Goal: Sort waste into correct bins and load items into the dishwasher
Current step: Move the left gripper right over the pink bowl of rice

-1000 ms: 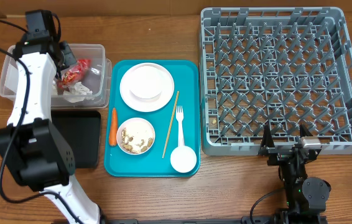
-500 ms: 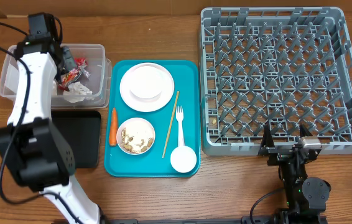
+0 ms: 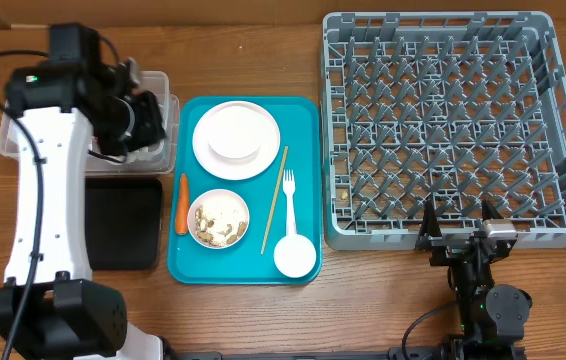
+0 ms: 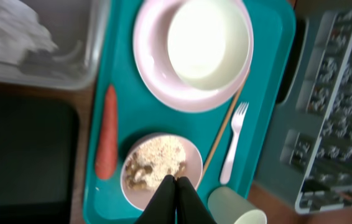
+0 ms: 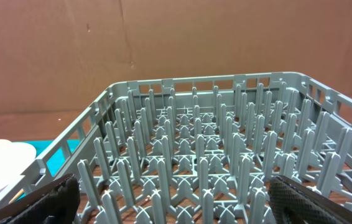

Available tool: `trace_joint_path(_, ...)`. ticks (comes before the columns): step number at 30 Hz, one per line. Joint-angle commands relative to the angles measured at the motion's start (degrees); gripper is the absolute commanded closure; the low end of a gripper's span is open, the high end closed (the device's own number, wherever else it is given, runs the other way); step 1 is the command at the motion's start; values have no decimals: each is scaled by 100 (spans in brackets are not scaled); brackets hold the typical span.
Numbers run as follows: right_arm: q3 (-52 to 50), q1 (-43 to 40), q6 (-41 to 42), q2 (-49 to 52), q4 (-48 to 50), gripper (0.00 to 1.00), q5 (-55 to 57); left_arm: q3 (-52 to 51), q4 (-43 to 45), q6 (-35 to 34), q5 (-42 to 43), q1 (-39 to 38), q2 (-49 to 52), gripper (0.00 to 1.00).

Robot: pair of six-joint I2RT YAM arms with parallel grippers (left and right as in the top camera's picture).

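My left gripper [image 3: 149, 120] hangs shut and empty over the right wall of the clear tub [image 3: 162, 84]; in its wrist view the closed fingertips [image 4: 176, 182] point at the bowl [image 4: 157, 165]. That bowl [image 3: 218, 219] holds rice and nuts. On the teal tray [image 3: 308, 120] also lie the plate [image 3: 236, 140], carrot [image 3: 181, 203], chopstick [image 3: 275, 198], fork [image 3: 288, 200] and cup [image 3: 295, 256]. Crumpled napkins [image 4: 14, 31] lie in the tub. My right gripper [image 3: 458, 228] stands open at the near edge of the grey dish rack [image 3: 453, 120], nothing between its fingers [image 5: 48, 202].
The flat black tray [image 3: 123, 225] lies in front of the tub, left of the teal tray. My left arm [image 3: 43, 190] covers most of the tub from above. Bare wood runs along the table's near side.
My left gripper has swung right, from above the tub's middle to its right wall. The red wrapper seen under it in the tub is now hidden by the arm. The right arm has not moved.
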Motion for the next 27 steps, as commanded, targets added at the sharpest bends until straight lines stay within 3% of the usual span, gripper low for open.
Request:
trace_joint_path(1,-61,-28,-20,-61,17,0,72,-444,-105,197,-35,-369,79,96)
trace_joint_path(13,-61,-28,-22,-61,17,0,72,-2164,942,-774,-374,-1694,79,96)
trace_joint_path(21,-61,-28,-22,-61,17,0,70,-2227,566,-1038,-1534,-1941,79,96)
trace_joint_path(25,-61,-28,-20,-61,17,0,70,-2227,439,-1543,-2358,-1862,79,96)
trace_joint_path(27,-61,-28,-22,-61,17,0,72,-2227,448,-1707,-2332,-1805,79,96)
